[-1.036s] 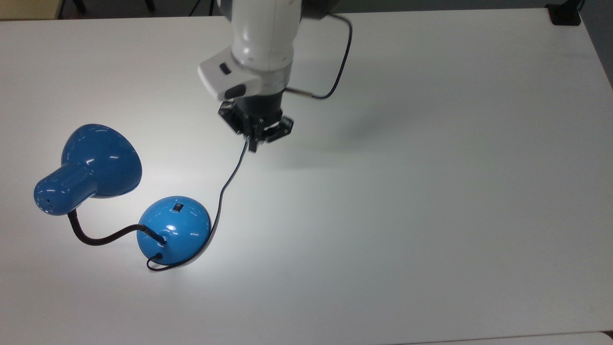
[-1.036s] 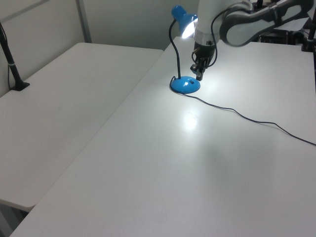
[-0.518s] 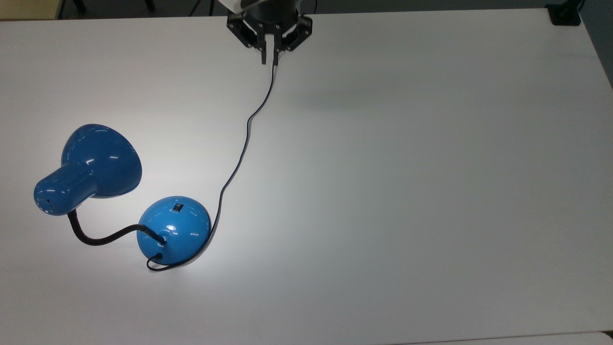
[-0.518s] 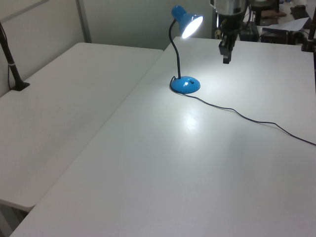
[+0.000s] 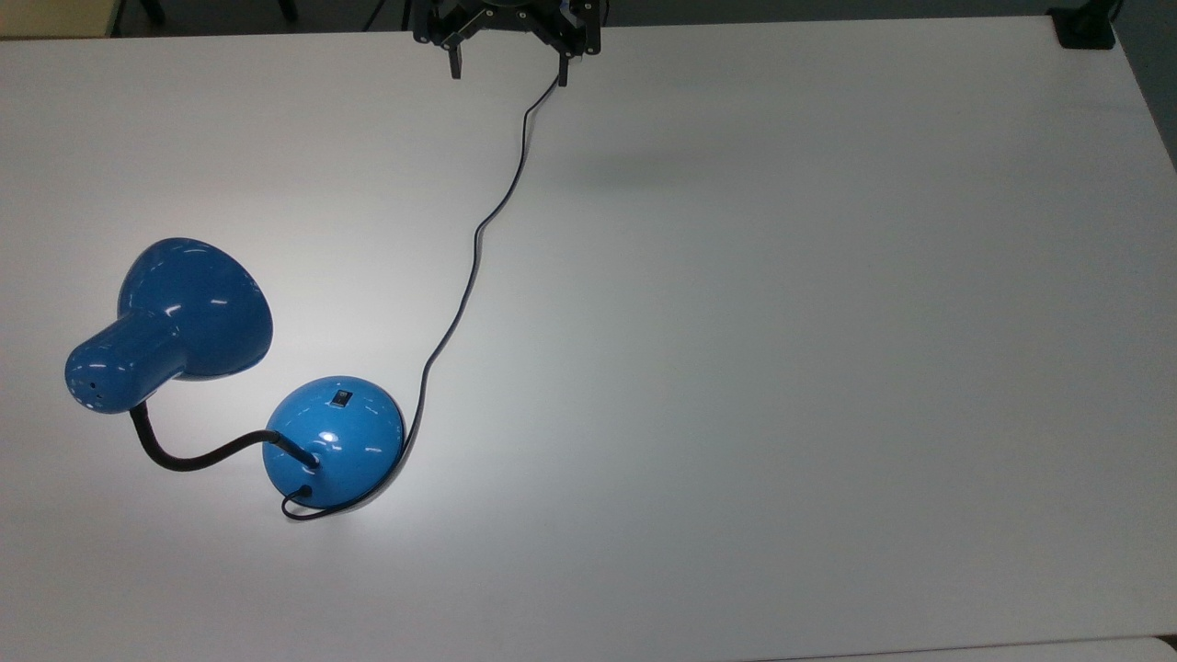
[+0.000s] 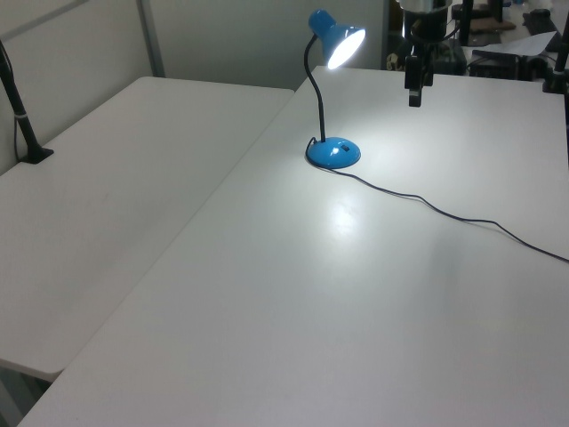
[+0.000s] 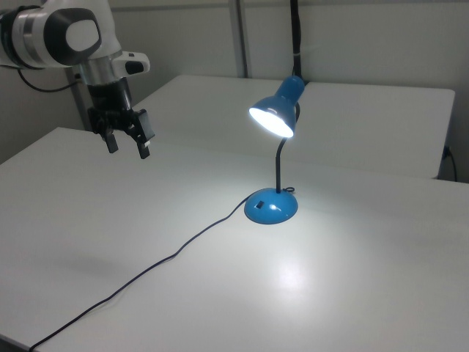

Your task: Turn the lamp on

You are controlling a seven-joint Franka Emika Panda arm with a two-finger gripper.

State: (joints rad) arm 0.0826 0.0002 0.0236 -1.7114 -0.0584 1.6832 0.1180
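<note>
A white table (image 5: pixel 736 368) fills the work area; a second white table (image 6: pixel 116 178) adjoins it at the left view's left. One lamp (image 5: pixel 333 439) is located at the top view's left: a blue bell shade (image 5: pixel 175 322), a black gooseneck (image 5: pixel 198 457), and a domed blue base with one small black switch (image 5: pixel 341 398) on its upper face. The shade is lit, and a bright patch is cast on the table beside the base, so the task is judged complete.

The glossy enamel is judged slippery and the dome a poor grip surface. The gooseneck is judged flexible and the base weighted. No grasp is required; the switch is to be pressed from above. One thin cord (image 5: pixel 469 276) is routed from the base toward the top edge.

One gripper (image 5: pixel 508 57) is positioned at the top view's upper edge, well apart from the lamp, jaws spread wide and empty.
</note>
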